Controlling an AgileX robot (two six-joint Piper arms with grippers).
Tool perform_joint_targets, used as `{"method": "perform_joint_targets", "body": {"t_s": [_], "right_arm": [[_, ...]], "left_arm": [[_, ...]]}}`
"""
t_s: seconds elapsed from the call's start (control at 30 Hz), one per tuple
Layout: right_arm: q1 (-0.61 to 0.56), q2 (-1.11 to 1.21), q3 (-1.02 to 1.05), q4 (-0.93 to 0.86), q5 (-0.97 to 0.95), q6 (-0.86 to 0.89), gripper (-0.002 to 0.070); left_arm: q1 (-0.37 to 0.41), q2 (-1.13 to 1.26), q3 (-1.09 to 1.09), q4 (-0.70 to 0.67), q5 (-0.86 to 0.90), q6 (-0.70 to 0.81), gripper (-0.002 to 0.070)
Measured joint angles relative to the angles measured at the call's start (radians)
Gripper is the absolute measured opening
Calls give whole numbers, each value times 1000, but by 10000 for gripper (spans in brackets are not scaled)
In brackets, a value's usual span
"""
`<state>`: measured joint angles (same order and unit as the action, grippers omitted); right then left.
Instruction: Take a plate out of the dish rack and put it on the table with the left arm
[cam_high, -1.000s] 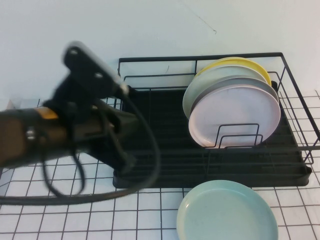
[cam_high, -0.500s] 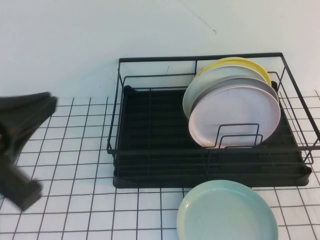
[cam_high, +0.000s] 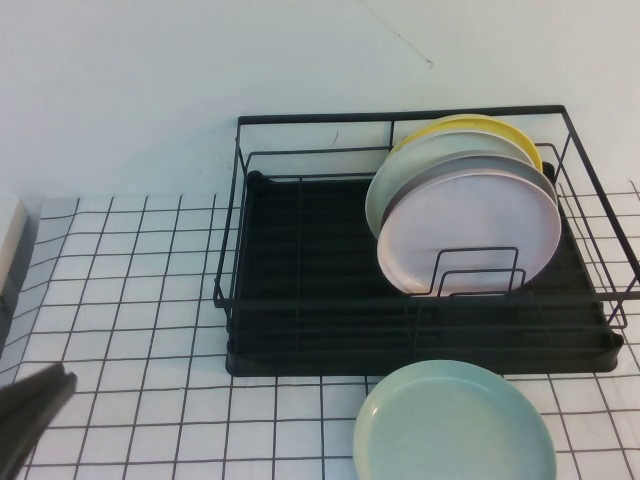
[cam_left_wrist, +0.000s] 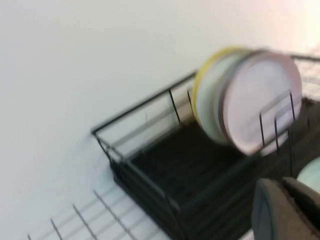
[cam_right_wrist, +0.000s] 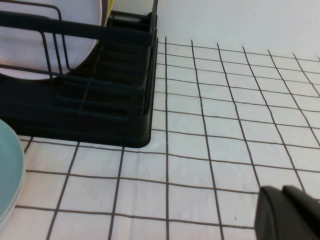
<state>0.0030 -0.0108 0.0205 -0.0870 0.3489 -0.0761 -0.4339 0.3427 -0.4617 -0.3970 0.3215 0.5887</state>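
The pale mint-green plate (cam_high: 455, 425) lies flat on the gridded white table (cam_high: 130, 300), just in front of the black dish rack (cam_high: 300, 300). Its edge also shows in the left wrist view (cam_left_wrist: 312, 172) and the right wrist view (cam_right_wrist: 7, 175). My left gripper (cam_left_wrist: 282, 186) is shut and empty, back from the rack's left front. A dark part of the left arm (cam_high: 30, 405) shows at the bottom left of the high view. My right gripper (cam_right_wrist: 282, 192) is shut and empty, low over the table to the right of the rack (cam_right_wrist: 100, 100).
In the rack's right half stand a yellow plate (cam_high: 490, 128), a pale plate (cam_high: 420, 160), a grey plate (cam_high: 480, 163) and a pale pink plate (cam_high: 470, 230) at the front. The rack's left half holds no plates. A white wall rises behind.
The left arm has drawn back from in front of the rack's left side to the bottom left corner of the high view. The mint-green plate has not moved.
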Motion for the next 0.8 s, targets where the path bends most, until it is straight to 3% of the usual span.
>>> {"method": "perform_joint_targets", "body": {"t_s": [0.23,0.4,0.6,0.8], "right_arm": [[0,-1,0,0,0,0,-1],[0,-1,0,0,0,0,-1],[0,-1,0,0,0,0,-1],[0,-1,0,0,0,0,-1]], "left_arm": [[7,-32,147,61,-81,2,-3],[129,-186,337,51,-244,-1,-3],[280,-346,483,-57,-282,-13,-3],[317,-353,484,-97,-229,-2,-3]]}}
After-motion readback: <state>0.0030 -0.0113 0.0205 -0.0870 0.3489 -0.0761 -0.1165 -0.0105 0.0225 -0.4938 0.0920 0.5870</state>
